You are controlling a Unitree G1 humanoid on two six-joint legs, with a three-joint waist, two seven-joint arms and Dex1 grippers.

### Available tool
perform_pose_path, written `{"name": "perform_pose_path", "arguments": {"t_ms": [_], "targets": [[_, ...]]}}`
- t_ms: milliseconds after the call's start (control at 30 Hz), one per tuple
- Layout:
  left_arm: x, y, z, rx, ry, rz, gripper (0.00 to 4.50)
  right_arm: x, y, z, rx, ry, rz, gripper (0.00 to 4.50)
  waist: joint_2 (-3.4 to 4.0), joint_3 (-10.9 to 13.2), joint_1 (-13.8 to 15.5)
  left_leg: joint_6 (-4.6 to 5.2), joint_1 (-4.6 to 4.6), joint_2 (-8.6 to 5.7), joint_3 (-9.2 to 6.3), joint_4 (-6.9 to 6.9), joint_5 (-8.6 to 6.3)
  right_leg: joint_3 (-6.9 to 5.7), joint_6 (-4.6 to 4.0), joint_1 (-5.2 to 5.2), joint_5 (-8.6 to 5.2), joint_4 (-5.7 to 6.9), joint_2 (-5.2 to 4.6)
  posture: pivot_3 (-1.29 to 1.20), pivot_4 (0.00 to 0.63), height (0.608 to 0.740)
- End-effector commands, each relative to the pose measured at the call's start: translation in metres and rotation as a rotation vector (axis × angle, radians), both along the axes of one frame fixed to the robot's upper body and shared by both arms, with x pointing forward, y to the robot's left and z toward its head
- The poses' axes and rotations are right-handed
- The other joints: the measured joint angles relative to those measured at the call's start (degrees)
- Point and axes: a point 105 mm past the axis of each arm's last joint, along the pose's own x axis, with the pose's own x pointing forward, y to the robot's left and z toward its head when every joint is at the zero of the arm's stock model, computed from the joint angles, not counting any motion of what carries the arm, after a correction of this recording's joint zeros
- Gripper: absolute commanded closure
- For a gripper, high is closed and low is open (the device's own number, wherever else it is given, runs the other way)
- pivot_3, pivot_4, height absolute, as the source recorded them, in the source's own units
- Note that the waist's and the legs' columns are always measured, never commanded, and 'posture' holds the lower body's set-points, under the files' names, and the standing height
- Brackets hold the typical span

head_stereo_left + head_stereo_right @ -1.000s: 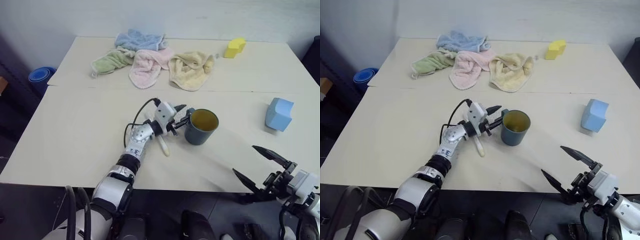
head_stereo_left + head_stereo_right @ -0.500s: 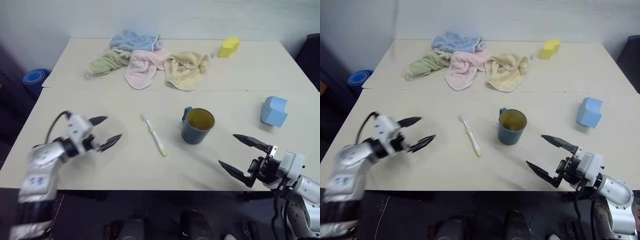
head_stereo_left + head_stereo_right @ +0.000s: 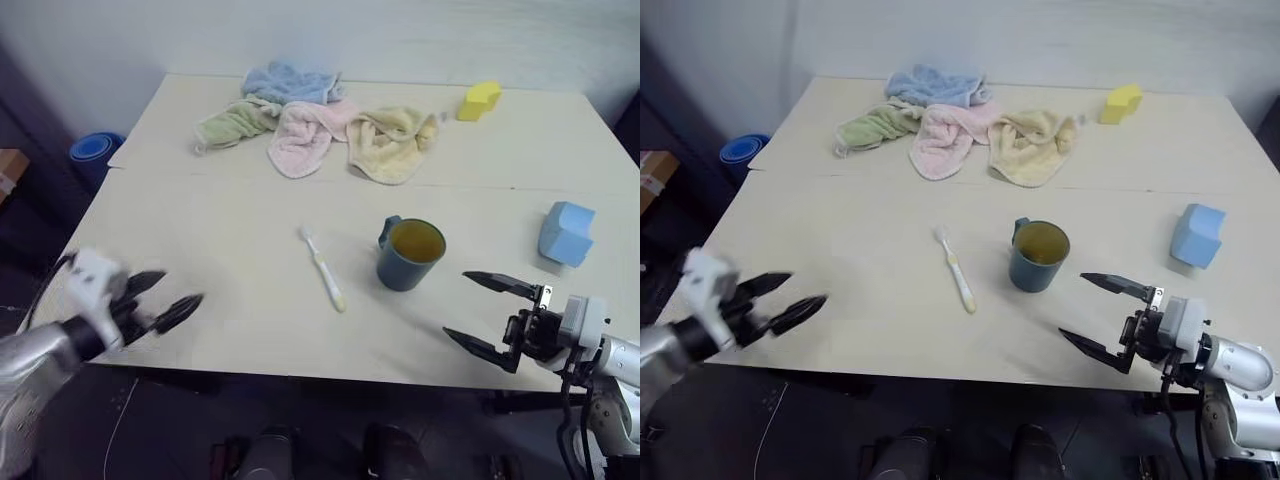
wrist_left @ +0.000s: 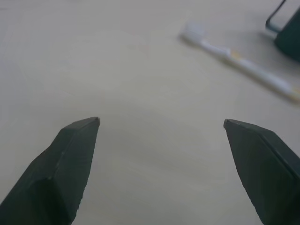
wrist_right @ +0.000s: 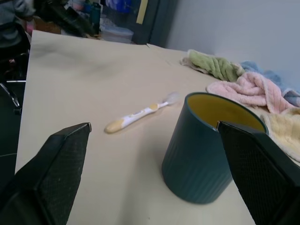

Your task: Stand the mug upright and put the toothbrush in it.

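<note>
On the left, my left gripper hangs open and empty by the table's near edge. The slim pale yellow-and-white toothbrush lies flat mid-table, bristles pointing away from me. Just right of it stands the dark teal-blue ribbed mug, upright. My right gripper is open too, nearer the mug. I see no writing.

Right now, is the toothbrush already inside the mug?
No, the toothbrush lies flat on the table beside the upright mug.
</note>
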Motion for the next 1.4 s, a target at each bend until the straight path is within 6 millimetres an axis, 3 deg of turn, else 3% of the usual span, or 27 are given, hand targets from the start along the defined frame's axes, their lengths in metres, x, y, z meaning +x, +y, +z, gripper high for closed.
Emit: {"name": "perform_pose_path", "arguments": {"t_ms": [33,200,267,367,667,767,867,1100,1333,1400], "targets": [[0.014,-0.026,-0.016,-0.018,0.169,0.047,0.01,-0.001,-0.004,0.006,-0.007,-0.018,-0.010,0.00,0.03,0.0,-1.0,-0.01,0.00,0.01,0.01,-0.04,0.00,-0.02,0.00,-0.02,0.00,0.01,0.01,0.00,0.150,0.740],[0.039,-0.083,-0.038,-0.013,0.374,0.035,0.01,-0.003,-0.006,0.008,-0.008,-0.012,-0.025,0.00,-0.02,0.0,-1.8,-0.01,-0.04,0.03,0.37,-0.14,-0.01,-0.18,0.01,-0.08,0.00,-0.02,0.12,0.00,0.150,0.740],[0.044,-0.092,-0.046,0.014,0.418,0.049,0.01,-0.005,-0.005,0.008,-0.006,-0.012,-0.030,0.00,-0.02,0.0,-1.6,-0.02,-0.04,0.04,0.39,-0.15,0.00,-0.17,0.01,-0.07,0.00,-0.05,0.13,0.00,0.150,0.740],[0.052,-0.121,-0.043,0.013,0.426,-0.012,0.01,-0.011,-0.003,0.014,0.000,-0.018,-0.057,0.00,-0.01,0.0,-1.0,-0.05,-0.04,0.06,0.41,-0.08,0.02,-0.14,0.01,-0.03,0.00,-0.10,0.14,0.00,0.150,0.740],[0.056,-0.169,-0.078,0.119,0.525,-0.143,0.01,-0.017,0.013,0.024,0.026,0.001,-0.075,0.00,0.25,-0.2,0.6,-0.06,-0.02,-0.02,0.42,0.05,0.02,-0.07,0.02,0.15,0.00,-0.30,0.13,0.00,0.150,0.740],[0.054,-0.173,-0.092,0.192,0.541,-0.179,0.60,-0.017,0.015,0.025,0.036,0.007,-0.076,0.00,0.27,-0.4,1.0,-0.05,0.02,-0.06,0.42,0.08,0.02,-0.04,0.02,0.25,0.00,-0.36,0.13,0.00,0.150,0.740],[0.048,-0.171,-0.101,0.249,0.549,-0.225,1.52,-0.016,0.015,0.025,0.038,0.008,-0.080,0.00,0.33,-0.6,0.9,-0.05,0.03,-0.06,0.42,0.06,0.02,-0.04,0.02,0.24,0.00,-0.35,0.13,0.00,0.150,0.740],[0.047,-0.157,-0.104,0.231,0.566,-0.216,3.51,-0.013,0.007,0.022,0.058,0.009,-0.104,0.00,0.31,-0.9,0.4,-0.05,0.04,-0.04,0.40,0.01,0.02,-0.08,0.02,0.24,0.01,-0.35,0.14,0.00,0.150,0.740],[0.054,-0.141,-0.093,0.101,0.472,-0.210,4.08,-0.012,0.001,0.015,0.053,0.021,-0.106,0.00,0.37,-1.0,-1.2,-0.08,0.08,0.12,0.43,-0.09,0.04,-0.09,0.01,0.18,0.00,-0.32,0.27,0.00,0.150,0.740],[0.059,-0.140,-0.078,-0.011,0.403,-0.227,4.10,-0.012,0.000,0.014,0.048,0.019,-0.110,0.00,0.39,-1.0,-1.4,-0.10,0.11,0.16,0.44,-0.13,0.04,-0.09,0.00,0.16,0.00,-0.32,0.30,0.00,0.150,0.740]]}}
